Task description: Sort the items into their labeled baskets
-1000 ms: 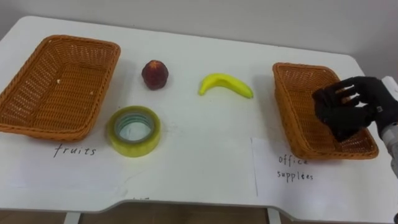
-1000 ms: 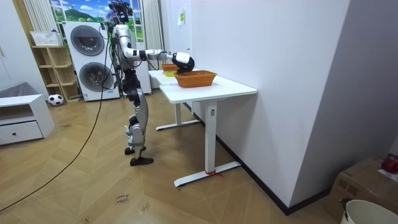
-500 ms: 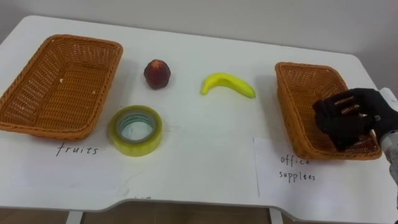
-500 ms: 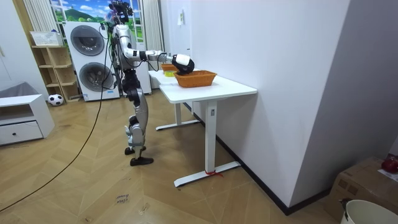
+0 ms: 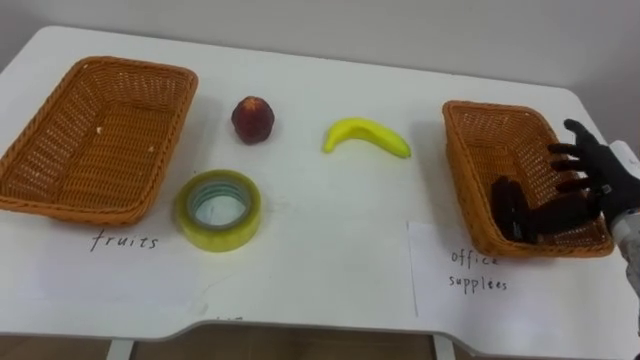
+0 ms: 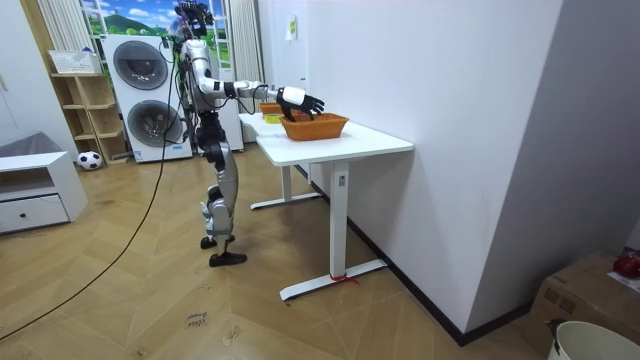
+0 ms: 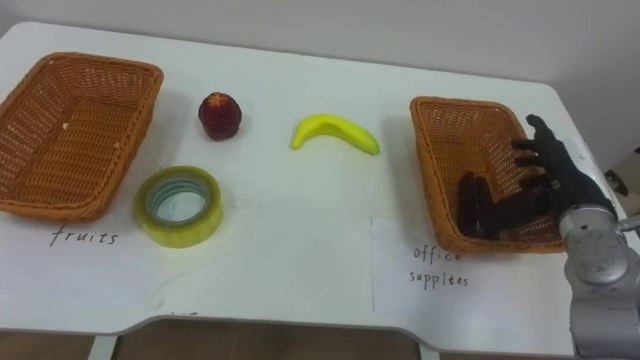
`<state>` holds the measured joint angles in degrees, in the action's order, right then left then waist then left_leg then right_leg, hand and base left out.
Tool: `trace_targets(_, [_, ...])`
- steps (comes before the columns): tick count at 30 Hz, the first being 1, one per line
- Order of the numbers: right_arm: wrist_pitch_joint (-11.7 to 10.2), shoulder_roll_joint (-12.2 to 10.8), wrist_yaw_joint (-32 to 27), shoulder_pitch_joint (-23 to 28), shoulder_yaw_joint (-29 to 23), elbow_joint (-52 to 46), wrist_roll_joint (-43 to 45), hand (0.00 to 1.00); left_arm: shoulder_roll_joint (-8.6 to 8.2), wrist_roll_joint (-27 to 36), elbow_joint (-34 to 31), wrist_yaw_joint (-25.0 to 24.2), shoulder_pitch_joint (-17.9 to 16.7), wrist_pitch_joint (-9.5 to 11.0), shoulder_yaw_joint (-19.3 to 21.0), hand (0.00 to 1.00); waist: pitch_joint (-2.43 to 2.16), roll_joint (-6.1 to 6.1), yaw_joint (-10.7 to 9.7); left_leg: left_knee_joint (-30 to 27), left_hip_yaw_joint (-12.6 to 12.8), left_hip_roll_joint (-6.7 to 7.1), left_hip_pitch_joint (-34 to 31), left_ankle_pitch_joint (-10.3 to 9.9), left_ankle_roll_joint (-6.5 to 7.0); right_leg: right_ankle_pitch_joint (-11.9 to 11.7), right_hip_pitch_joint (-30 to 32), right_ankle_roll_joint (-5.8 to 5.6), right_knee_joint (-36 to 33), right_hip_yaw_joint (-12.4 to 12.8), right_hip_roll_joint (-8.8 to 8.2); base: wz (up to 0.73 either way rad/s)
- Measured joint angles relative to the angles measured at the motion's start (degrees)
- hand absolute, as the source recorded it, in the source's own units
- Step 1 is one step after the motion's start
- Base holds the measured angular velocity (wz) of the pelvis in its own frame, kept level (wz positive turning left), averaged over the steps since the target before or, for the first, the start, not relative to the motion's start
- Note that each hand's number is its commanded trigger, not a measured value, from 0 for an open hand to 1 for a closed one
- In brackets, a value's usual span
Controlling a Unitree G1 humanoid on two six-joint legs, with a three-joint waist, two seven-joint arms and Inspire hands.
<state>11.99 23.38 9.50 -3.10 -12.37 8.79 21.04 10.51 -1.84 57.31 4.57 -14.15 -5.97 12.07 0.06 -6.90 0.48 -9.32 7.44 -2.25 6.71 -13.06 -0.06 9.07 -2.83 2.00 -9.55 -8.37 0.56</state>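
Note:
My right hand (image 5: 592, 170) hovers open over the right side of the office supplies basket (image 5: 463, 165), its fingers spread. Just below the fingertips a black object (image 5: 520, 212) lies on the basket's near floor, free of the hand. A red fruit (image 5: 252, 119) and a yellow banana (image 5: 366, 136) lie on the white table between the baskets. A yellowish tape roll (image 5: 218, 209) lies flat beside the empty fruits basket (image 5: 30, 190) at the left. In the room view the robot stands at the table, right hand (image 6: 303, 100) stretched over the basket (image 6: 314, 126).
Handwritten labels mark the table: "fruits" (image 5: 122, 241) in front of the left basket, "office supplies" (image 5: 475, 270) on a paper sheet in front of the right one. The table's front edge (image 5: 300, 325) runs close below them.
My right hand was shut on the black object above the basket. It has opened and the object now lies in the basket. The hand drew slightly right.

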Motion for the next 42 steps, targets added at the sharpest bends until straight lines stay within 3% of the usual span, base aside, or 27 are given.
trace_targets(20, [-0.2,-0.1,-1.3,0.0,0.0,-1.4,-0.7,0.0,-0.27,0.0,0.0,1.1,-0.4,0.0,0.1,0.0,-0.12,-0.06,0.6,0.0,0.0,-0.01,0.0,0.0,0.0,0.0,0.1,0.0,0.0,-0.3,-0.02,0.0])
trace_targets(31, [-1.0,-0.1,-4.1,-0.1,0.0,-12.7,-2.5,0.0,-0.53,1.3,0.2,3.1,-0.4,0.3,-0.3,0.0,-0.33,-0.32,1.2,0.1,0.2,-0.08,-0.2,0.0,0.0,0.0,0.5,0.03,-0.5,0.2,0.06,-0.02])
trace_targets(39, [-2.1,-0.1,-6.5,-2.6,0.0,-15.1,-5.8,0.0,-0.47,1.2,0.1,3.8,-0.7,1.0,-1.6,0.0,-0.05,-0.53,1.3,0.1,0.1,-0.04,-0.2,0.0,0.0,0.0,0.5,0.01,-0.9,-0.2,-0.15,0.01])
trace_targets(42, [-2.1,-0.1,-6.7,-2.6,0.0,-17.2,-9.7,0.0,-0.53,1.2,0.1,3.8,-0.7,1.0,-1.5,0.0,0.36,0.05,1.4,0.2,0.1,-0.06,-0.1,0.0,0.01,0.0,0.3,0.0,-1.0,-0.4,-0.15,0.02])
